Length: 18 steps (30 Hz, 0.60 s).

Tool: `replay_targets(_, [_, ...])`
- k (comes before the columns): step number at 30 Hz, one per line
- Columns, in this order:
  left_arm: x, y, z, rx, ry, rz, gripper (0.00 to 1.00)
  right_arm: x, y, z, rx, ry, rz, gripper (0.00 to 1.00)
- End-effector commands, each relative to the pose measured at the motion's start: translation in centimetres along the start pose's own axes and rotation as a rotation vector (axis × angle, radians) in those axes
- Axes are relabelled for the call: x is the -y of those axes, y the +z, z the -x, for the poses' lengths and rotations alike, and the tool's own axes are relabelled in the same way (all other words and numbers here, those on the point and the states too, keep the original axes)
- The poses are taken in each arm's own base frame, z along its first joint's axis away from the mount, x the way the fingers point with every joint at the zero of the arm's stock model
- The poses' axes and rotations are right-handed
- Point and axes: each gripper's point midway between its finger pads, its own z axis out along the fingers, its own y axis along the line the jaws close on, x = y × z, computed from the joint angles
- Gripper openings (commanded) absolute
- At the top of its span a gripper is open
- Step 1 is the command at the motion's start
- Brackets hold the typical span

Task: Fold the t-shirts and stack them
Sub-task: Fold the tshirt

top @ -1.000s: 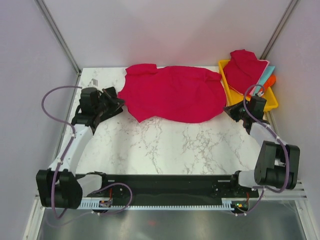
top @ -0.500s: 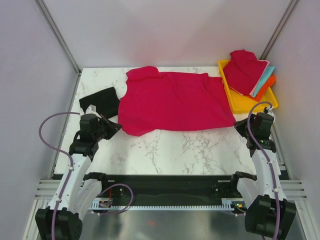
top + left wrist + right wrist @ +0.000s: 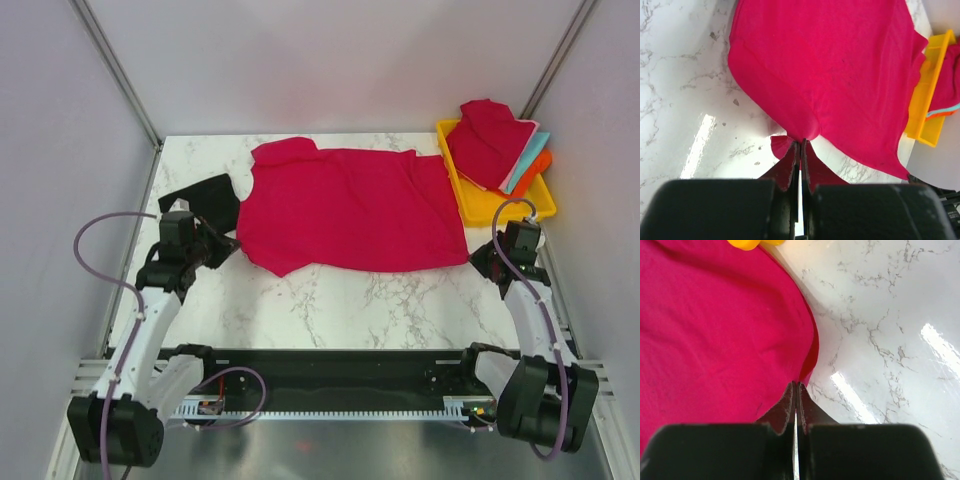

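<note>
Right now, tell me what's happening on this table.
Both arms are handling one crimson t-shirt, which lies spread flat across the far half of the marble table. The left tool is shut on its near left corner, and the right tool is shut on its near right corner. No fold is made yet. A black t-shirt lies beside it on the left. A yellow tray at the far right holds a pile of shirts, crimson on top.
</note>
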Motion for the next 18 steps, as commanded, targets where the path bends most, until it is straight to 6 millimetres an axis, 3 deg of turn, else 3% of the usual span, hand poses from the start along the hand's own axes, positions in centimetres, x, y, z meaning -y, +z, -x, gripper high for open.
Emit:
replay_targets(1, [1.4, 1.2, 2.6, 0.037, -0.025, 0.033, 0.02, -2.2, 0.6, 3.4, 0.068, 0.007, 0.032, 0.00])
replay_targets(9, [3.6, 4.0, 6.4, 0.072, -0.047, 0.079, 0.02, -4.5, 3.5, 6.2, 0.073, 0.046, 0.036, 0.00])
replay_targets(12, [4.4, 5.2, 7.5, 0.073, -0.064, 0.089, 0.02, -6.4, 4.2, 7.7, 0.089, 0.041, 0.051, 0.00])
replay_targets(18, [6.2, 8.1, 9.6, 0.055, -0.107, 0.079, 0.02, -8.3, 6.3, 8.6, 0.080, 0.058, 0.047, 0.00])
